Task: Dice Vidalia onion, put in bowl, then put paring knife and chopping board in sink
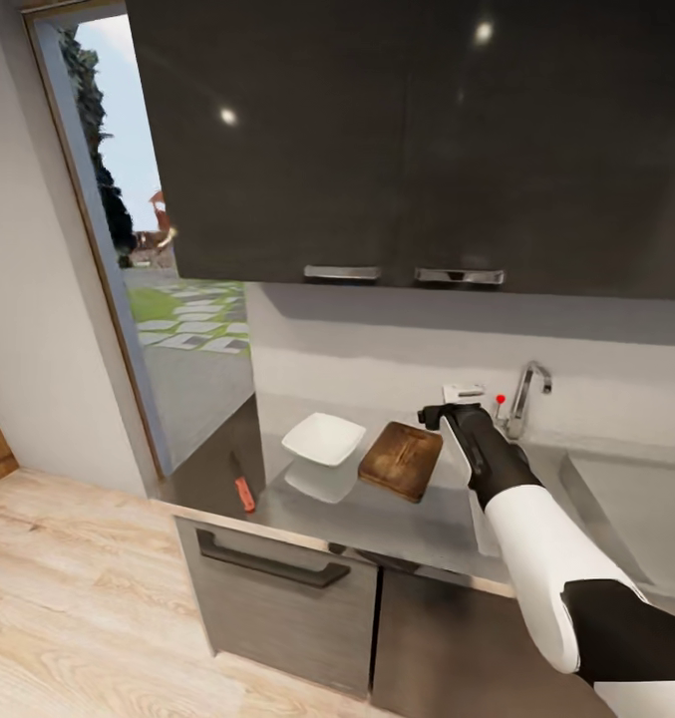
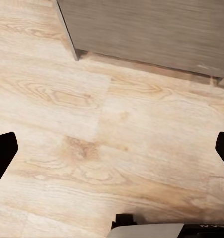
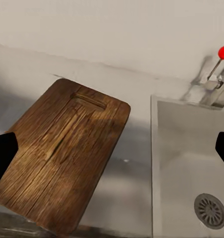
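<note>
Wooden and dark brown, the rectangular chopping board (image 1: 401,460) lies flat on the glossy dark grey table (image 1: 377,519), between the white shallow square bowl (image 1: 323,439) on one side and the matte grey rectangular sink (image 1: 636,509) on the other. The right arm reaches out over the table, its black right hand (image 1: 439,415) hovering above the gap between board and sink, near the angular chrome tap with a red knob (image 1: 524,397). From the right wrist view, both fingertips (image 3: 2,156) sit wide apart at the edges, nothing between them, with the board (image 3: 64,156) and the basin's round drain (image 3: 211,210) below. The slim red-handled paring knife (image 1: 242,489) lies at the far end of the table, beyond the bowl, well apart from the board. The left hand (image 2: 112,153) is spread open over pale wooden floor (image 2: 92,139). The small pale onion cannot be made out; the basin parts shown look bare. The step in hand seems to be the first: fetching the onion. The next move likely calls for swinging the right hand over the basin and lowering it to find the onion.
</note>
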You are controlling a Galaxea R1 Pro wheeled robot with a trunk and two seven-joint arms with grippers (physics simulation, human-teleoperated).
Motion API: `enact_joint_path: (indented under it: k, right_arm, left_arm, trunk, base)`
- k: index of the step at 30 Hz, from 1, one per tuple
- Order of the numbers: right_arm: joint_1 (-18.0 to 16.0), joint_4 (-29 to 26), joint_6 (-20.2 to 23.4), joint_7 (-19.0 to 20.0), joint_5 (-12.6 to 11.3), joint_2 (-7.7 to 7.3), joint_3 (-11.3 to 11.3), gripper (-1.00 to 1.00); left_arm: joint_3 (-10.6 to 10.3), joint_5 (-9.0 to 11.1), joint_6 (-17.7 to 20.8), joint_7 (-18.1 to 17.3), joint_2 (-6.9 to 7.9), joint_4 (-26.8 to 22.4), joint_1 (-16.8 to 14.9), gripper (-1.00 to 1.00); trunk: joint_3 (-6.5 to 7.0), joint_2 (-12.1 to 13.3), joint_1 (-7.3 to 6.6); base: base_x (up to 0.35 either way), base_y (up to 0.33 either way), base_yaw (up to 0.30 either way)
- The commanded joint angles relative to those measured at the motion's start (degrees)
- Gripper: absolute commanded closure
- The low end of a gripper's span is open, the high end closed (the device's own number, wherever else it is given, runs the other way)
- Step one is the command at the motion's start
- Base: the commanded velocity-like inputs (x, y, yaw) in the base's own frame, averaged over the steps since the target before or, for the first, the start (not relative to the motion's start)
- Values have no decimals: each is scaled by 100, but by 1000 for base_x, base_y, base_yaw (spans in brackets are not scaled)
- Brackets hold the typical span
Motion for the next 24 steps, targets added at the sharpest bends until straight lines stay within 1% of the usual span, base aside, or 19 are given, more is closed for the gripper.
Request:
enact_joint_path:
  k: [1,3,4,5,7,14,16,20,22,23,24]
  right_arm:
    - [-1,16,37,45,23,-10,10,-100]
    - [-1,130,63,426,31,-64,-5,-100]
    - [-1,149,68,500,33,-78,-8,-100]
    - [-1,188,79,663,43,-117,-13,-100]
    - [-1,211,91,767,46,-143,-15,-100]
    - [-1,246,103,846,50,-181,6,-100]
    - [-1,250,103,847,51,-213,7,-100]
    - [-1,253,103,849,53,-344,7,-100]
    - [-1,253,103,850,53,-410,4,-100]
    - [-1,254,103,851,48,-489,4,-100]
    - [-1,254,103,851,47,-504,5,-100]
  left_arm:
    - [5,5,-13,-3,-1,0,1,-100]
    - [5,5,-13,-3,-1,0,1,-100]
    - [5,5,-13,-3,-1,0,1,-100]
    - [5,5,-13,-3,-1,0,1,-100]
    - [3,5,-13,-3,-1,0,1,-100]
    - [-3,5,-13,-3,-1,7,1,-100]
    - [-3,5,-13,-3,-1,7,1,-100]
    - [-4,5,-13,-3,-1,8,1,-100]
    - [-4,5,-13,-3,-3,11,1,-100]
    - [-4,5,-13,-3,-3,15,1,-100]
    - [-4,5,-13,-3,-3,15,1,-100]
  trunk:
    - [-2,-3,4]
    - [-2,-3,4]
    - [-2,-3,4]
    - [-2,-3,4]
    - [-2,-3,4]
    - [-2,-3,4]
    - [-2,-3,4]
    - [-2,-3,4]
    - [-2,-3,4]
    - [-2,-3,4]
    - [-2,-3,4]
  base:
    - [264,-23,2]
    - [270,-10,1]
    - [271,-6,0]
    - [272,-3,0]
    - [276,24,0]
    - [276,54,0]
    - [249,8,0]
    - [194,3,0]
    - [87,1,0]
    - [32,0,0]
    - [25,0,0]
